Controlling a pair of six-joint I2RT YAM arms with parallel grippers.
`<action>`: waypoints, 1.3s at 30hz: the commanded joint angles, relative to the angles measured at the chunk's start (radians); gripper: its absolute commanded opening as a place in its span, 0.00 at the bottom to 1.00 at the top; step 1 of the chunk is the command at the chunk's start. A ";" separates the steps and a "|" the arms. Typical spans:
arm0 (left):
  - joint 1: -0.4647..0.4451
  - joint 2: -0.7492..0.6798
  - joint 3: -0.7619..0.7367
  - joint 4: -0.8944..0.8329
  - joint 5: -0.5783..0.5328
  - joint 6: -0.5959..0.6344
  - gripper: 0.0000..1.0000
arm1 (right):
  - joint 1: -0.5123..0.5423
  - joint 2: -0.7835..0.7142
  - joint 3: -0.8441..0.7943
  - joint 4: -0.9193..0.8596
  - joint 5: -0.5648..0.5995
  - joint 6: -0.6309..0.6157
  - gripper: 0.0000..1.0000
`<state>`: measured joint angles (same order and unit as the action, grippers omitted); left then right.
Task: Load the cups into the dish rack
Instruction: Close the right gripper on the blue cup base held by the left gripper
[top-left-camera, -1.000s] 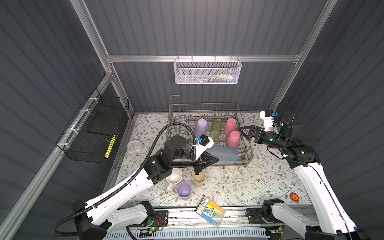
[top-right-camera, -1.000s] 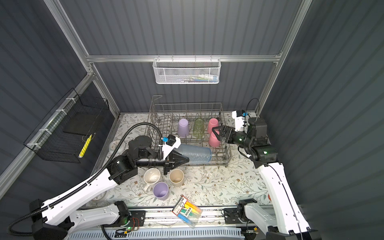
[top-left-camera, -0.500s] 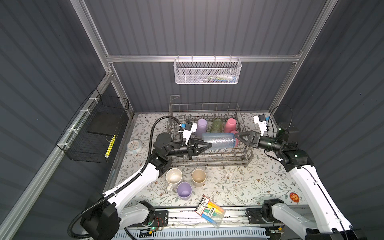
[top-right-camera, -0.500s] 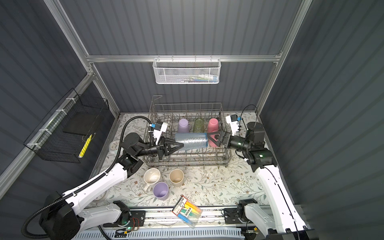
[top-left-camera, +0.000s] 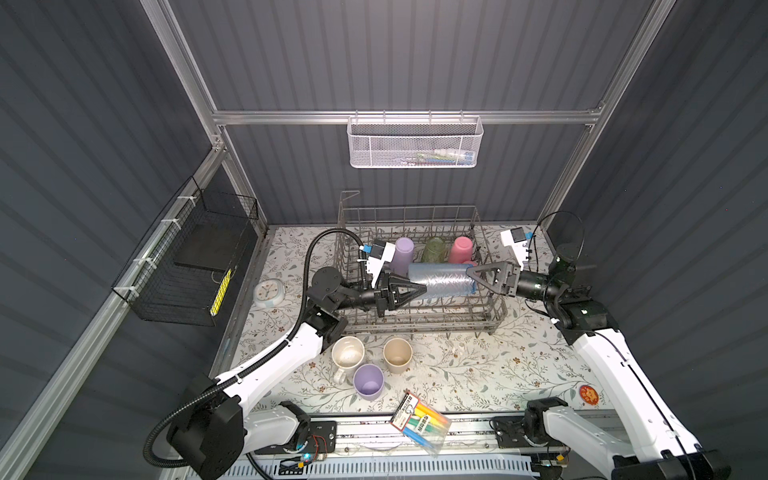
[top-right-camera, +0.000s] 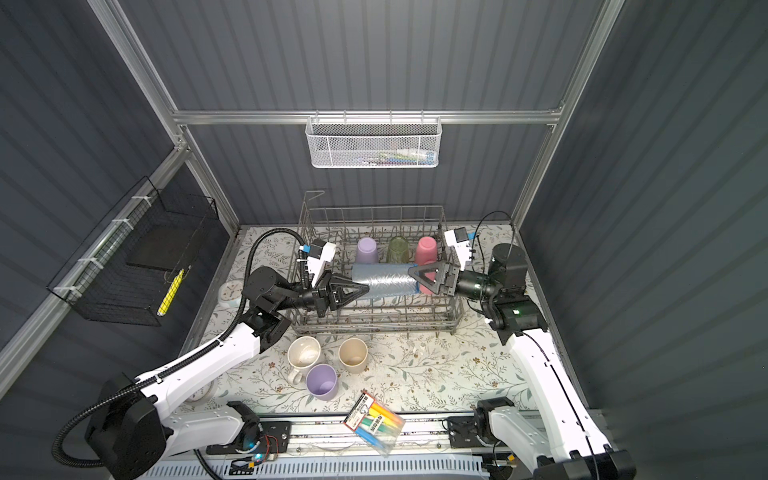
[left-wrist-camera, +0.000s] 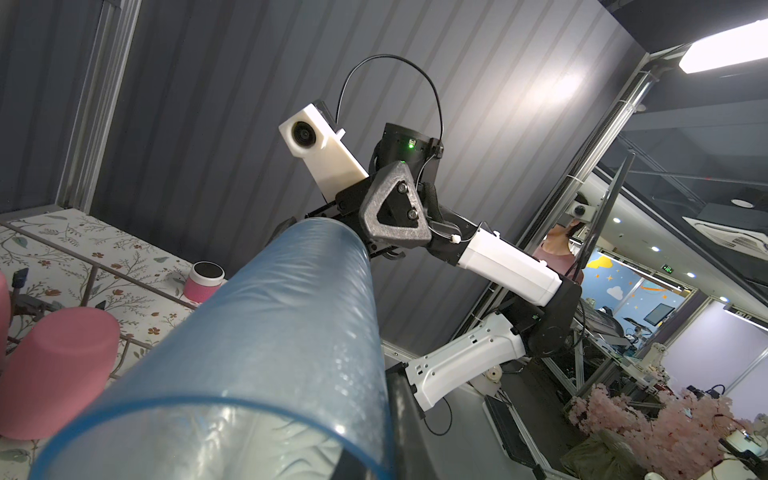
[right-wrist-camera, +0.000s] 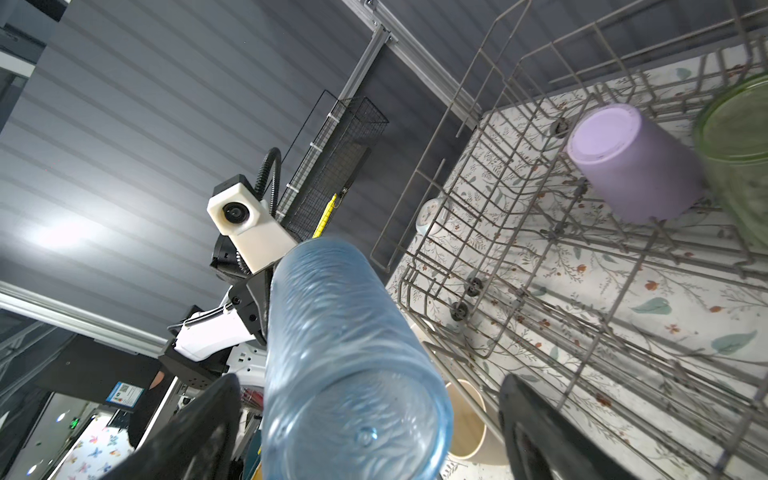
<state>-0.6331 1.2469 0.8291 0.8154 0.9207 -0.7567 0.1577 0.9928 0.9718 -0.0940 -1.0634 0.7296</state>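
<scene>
Left claw clamped on blue cup rim; right claw gapes wide around its base.

Translucent blue cup, grey rack, floral-patterned table cover

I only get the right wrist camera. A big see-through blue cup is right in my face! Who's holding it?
Observer: The left gripper is shut on the open rim of that translucent blue plastic cup, holding it sideways over the grey wire dish rack.
Operator: Any cups outside the rack?
Observer: Three stand upright on the floral-patterned table in front of it: a cream handled mug, a beige cup and a lilac cup.
Operator: What else is loaded that I can't see?
Observer: In a top view, an upside-down pink cup stands just right of the translucent green tumbler.
</scene>
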 joint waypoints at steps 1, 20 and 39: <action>0.009 0.023 0.013 0.111 0.024 -0.047 0.00 | 0.026 0.008 -0.012 0.080 -0.028 0.044 0.96; 0.009 0.060 0.016 0.170 0.025 -0.073 0.00 | 0.088 0.050 -0.014 0.175 -0.044 0.106 0.91; 0.009 0.062 0.017 0.144 0.041 -0.063 0.00 | 0.124 0.096 0.001 0.209 -0.007 0.134 0.57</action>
<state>-0.6270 1.3029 0.8291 0.9550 0.9447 -0.8322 0.2733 1.0843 0.9646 0.0811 -1.0843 0.8528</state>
